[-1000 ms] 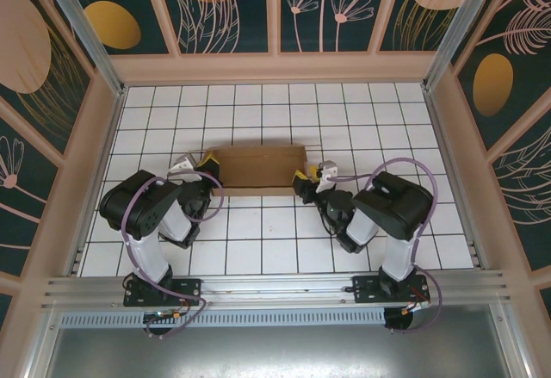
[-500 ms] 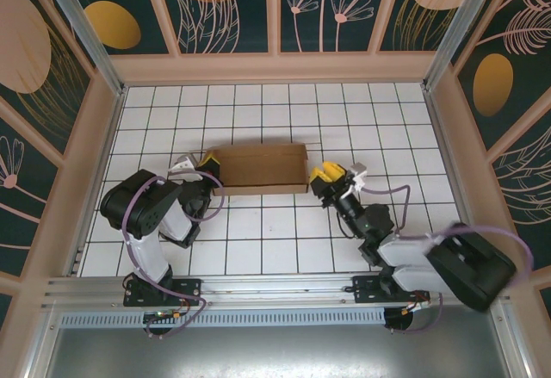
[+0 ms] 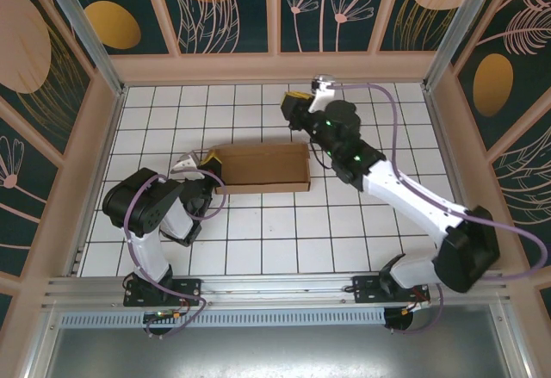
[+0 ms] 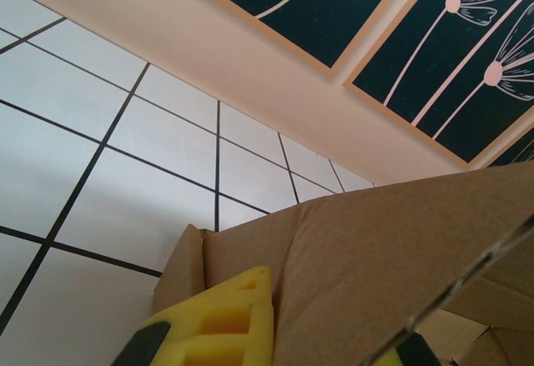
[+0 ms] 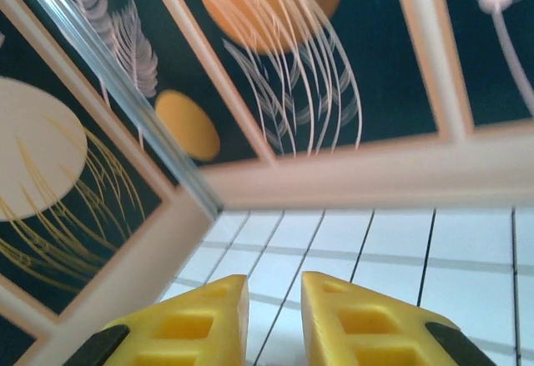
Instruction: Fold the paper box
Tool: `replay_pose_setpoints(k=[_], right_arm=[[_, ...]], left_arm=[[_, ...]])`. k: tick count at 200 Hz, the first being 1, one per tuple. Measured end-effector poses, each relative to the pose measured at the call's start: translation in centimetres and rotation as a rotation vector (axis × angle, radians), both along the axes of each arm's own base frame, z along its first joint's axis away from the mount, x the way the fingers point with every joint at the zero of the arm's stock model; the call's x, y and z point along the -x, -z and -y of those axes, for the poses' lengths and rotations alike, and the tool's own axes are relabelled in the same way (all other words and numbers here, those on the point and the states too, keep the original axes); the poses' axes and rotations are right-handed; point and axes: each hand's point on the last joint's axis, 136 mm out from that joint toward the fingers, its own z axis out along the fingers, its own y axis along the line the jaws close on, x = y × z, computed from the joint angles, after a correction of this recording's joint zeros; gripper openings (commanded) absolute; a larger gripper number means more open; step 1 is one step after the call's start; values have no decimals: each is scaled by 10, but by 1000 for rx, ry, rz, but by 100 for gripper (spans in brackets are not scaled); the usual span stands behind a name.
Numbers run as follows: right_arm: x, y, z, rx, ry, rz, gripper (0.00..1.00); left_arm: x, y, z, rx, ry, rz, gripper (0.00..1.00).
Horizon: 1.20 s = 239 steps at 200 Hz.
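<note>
Right gripper (image 3: pixel 295 102), narrowly agape and empty, has swung away beyond the shallow, open-topped paper box (image 3: pixel 263 168), whose left wall the left gripper (image 3: pixel 209 162) pinches.

High rear overview; left wrist camera low, close, right one high, both facing patterned walls (image 3: pixel 232 16).
</note>
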Motion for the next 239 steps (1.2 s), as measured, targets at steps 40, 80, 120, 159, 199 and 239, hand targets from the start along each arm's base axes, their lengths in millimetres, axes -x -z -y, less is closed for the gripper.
replay_pose_setpoints(k=[40,80,120,159,199,239], right_arm=[[-7,103,-15,97,-12,-282,24],[6,146,-16,130,-19,-383,24],[14,157,-20,143,-33,-388,25],[22,163,-25,190,-28,-362,26],[25,163,-27,275,-27,-300,31],[33,152,-38,375,-36,-226,34]], left_arm=[[7,8,4,-7,34,-28,19],[12,18,6,9,52,-96,37],[13,21,7,43,45,-200,43],[20,28,3,61,28,-272,40],[18,31,4,72,25,-293,38],[13,32,10,81,34,-322,37]])
